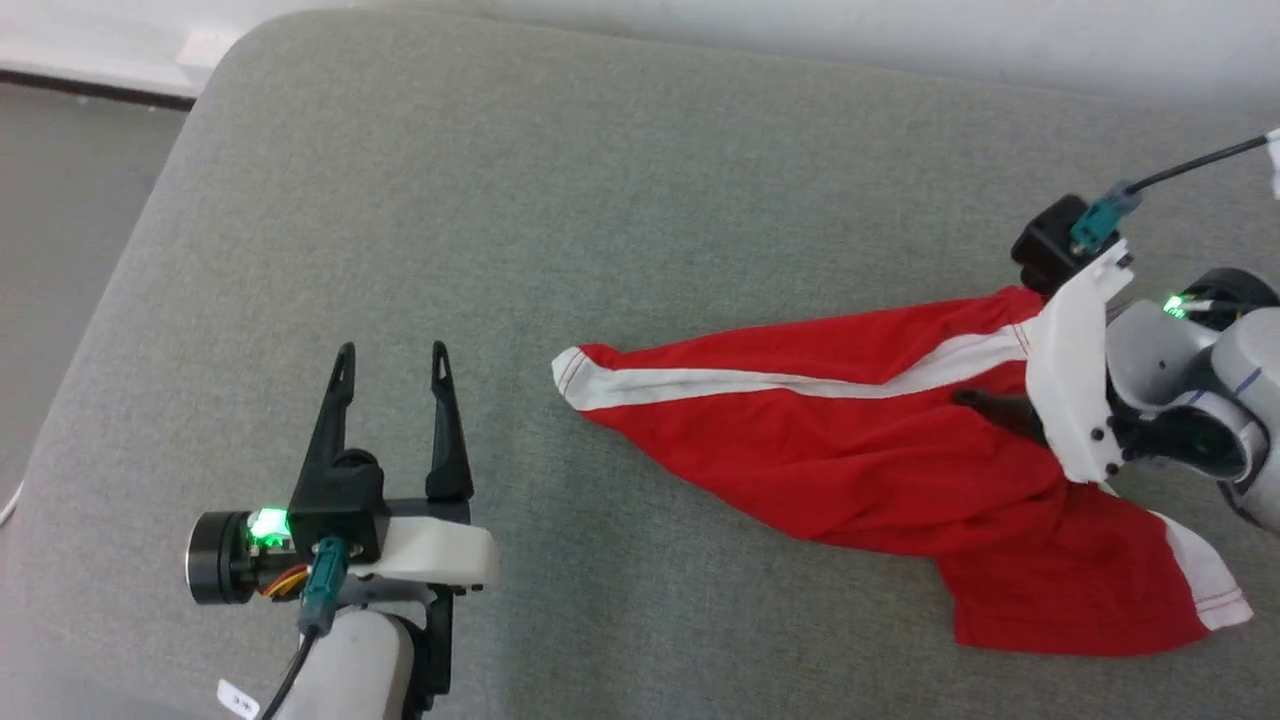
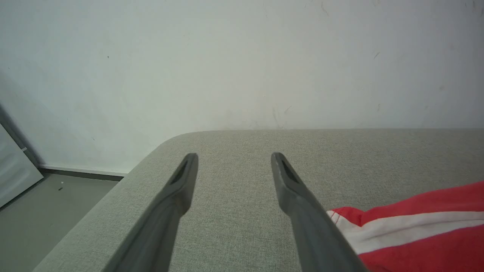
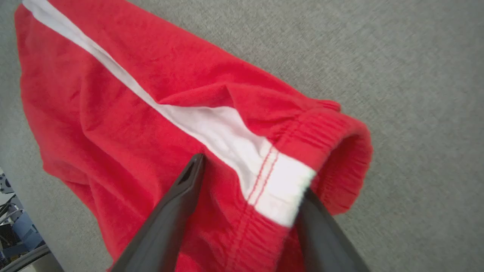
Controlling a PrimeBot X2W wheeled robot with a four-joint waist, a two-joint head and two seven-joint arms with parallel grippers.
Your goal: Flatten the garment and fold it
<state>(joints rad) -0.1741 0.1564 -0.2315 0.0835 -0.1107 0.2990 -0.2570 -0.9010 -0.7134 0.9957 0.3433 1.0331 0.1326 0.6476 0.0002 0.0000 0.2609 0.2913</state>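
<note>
Grey padded worktop (image 1: 600,200) against a white wall (image 2: 242,56), with the red shorts (image 1: 850,450) lying crumpled and twisted toward its right side, one striped leg stretched out left, so no real flattening or folding done yet. Right hand (image 3: 251,173) is wide open, straddling the waistband (image 3: 332,136) by the white stripe (image 3: 227,132), not clamped on anything. Left hand (image 1: 392,352) sits open and empty just beside the leg hem (image 1: 570,375).

A bare indoor test room, likely a lab: scuffed plain white wall (image 2: 242,56), dark skirting strip (image 2: 79,172), smooth grey floor (image 2: 53,200), rounded-cornered grey fabric-covered desk (image 1: 600,180), cabled blue-grey equipment (image 3: 14,226) past its edge.
</note>
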